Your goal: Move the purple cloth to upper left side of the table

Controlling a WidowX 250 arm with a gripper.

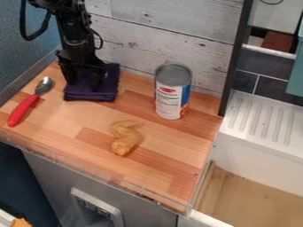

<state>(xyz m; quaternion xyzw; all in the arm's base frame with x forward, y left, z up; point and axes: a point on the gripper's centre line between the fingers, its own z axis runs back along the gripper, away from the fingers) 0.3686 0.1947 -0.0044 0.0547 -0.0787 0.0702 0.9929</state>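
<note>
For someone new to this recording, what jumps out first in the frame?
Probably the bright red spoon handle at the left of the wooden table, and the tall can standing toward the back right. Next, the black gripper over the dark purple cloth at the back left. The yellow-brown toy lying near the middle may draw the eye too.
</note>
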